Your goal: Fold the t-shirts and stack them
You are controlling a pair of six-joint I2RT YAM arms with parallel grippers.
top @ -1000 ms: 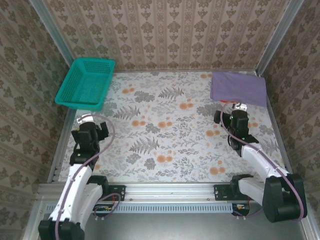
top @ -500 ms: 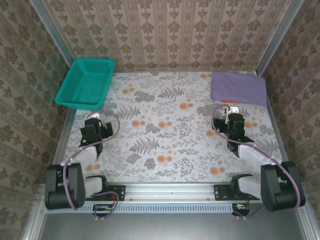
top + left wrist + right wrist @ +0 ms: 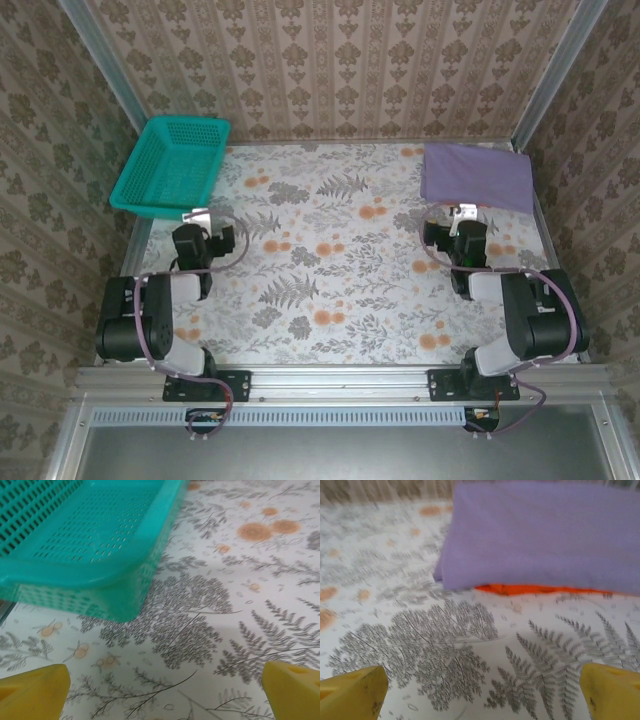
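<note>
The lavender-purple t-shirt (image 3: 476, 177) lies folded flat at the back right corner of the table. It rests on top of the orange t-shirt (image 3: 540, 589), of which a thin edge shows along its near side. My right gripper (image 3: 482, 692) stands open just short of this stack, with nothing but bare table between its yellow fingertips (image 3: 352, 692). From above, the right gripper (image 3: 462, 216) sits close to the stack's near edge. My left gripper (image 3: 165, 692) is open and holds nothing, low over the table beside the basket; from above, the left gripper (image 3: 197, 222) is at the left.
A teal mesh basket (image 3: 172, 165) stands at the back left, its near corner (image 3: 122, 607) close in front of the left gripper. Patterned walls close in the table on three sides. Both arms reach forward from their bases.
Both arms have reached a little forward and down. The grippers stayed open. The stack of shirts has not moved.
</note>
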